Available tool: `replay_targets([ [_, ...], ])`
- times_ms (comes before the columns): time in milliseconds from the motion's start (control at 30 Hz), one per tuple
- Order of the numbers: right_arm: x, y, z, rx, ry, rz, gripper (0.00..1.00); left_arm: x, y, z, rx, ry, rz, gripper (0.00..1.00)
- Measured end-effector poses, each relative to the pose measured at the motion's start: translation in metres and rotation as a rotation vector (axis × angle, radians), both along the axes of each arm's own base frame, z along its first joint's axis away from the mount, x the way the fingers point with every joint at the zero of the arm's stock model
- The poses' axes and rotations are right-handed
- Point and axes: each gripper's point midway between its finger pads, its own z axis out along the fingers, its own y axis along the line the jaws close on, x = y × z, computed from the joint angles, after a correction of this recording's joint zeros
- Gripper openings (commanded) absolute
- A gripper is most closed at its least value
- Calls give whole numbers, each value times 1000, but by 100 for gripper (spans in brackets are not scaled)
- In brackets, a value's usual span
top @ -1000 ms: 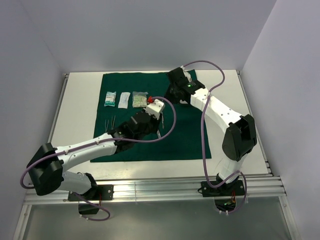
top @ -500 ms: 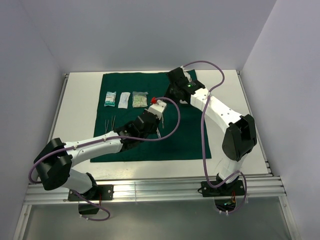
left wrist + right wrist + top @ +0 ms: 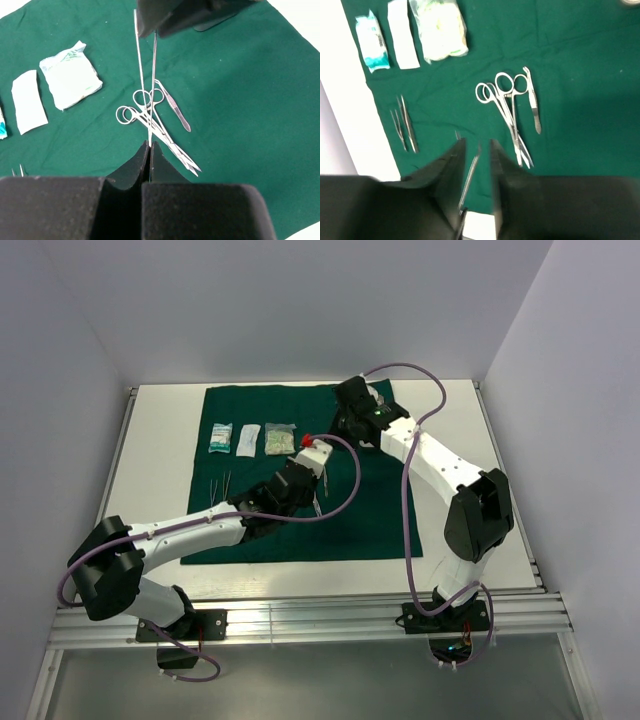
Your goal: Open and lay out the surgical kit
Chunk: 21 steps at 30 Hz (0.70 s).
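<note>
Closest in, your left gripper (image 3: 150, 150) is pinched shut on the base end of the long tweezers (image 3: 153, 85). The two prongs run straight out from its fingertips, up off the cloth.

At the far end of those prongs sits your right gripper (image 3: 476, 145). Its jaws are parted, with the steel showing loose in the gap, so to me this looks like a handover with the left side now carrying the tool.

My advice: back the right arm straight away along the prongs first, so nothing snags. Only then swing the left. You've got a thin grip on a long lever, so go slow and keep it from twisting.

Below and just past the left fingertips, the clamps (image 3: 510, 117) lie in a crossed pile on the green cloth (image 3: 240, 110), so don't drop the tweezers onto those. Further out to the left of the fingers are the packets (image 3: 71, 75), with the short tweezers (image 3: 405, 125) nearer the cloth edge. I'd lay the long pair flat next to the short ones.

As for labels, one packet has teal print, but it's too blurry to read.
</note>
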Motion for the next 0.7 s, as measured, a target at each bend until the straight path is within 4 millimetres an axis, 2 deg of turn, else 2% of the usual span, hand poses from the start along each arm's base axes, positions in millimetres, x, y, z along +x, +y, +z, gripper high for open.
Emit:
replay_targets([
  [33,-1,1,-1,4,4,8,54,0,0,0,0,0,0,0],
  [167,-2,-1,-3,1,13,19,76,2,5,1,5,-9,27,0],
  [200,0,-4,-3,3,15,15,78,3,7,1,3,-11,33,0],
  [300,7,-8,1,42,13,18,83,-1,8,2,-12,-4,28,0],
  [400,23,-20,10,127,-3,17,84,-7,12,5,-38,-1,31,0],
  [533,36,-37,18,331,-41,79,86,-14,19,21,-111,-5,30,0],
  [600,34,-38,19,432,-58,125,86,-15,20,37,-175,-10,24,0],
  [700,18,-22,19,596,-66,233,86,-16,24,54,-250,-14,19,0],
])
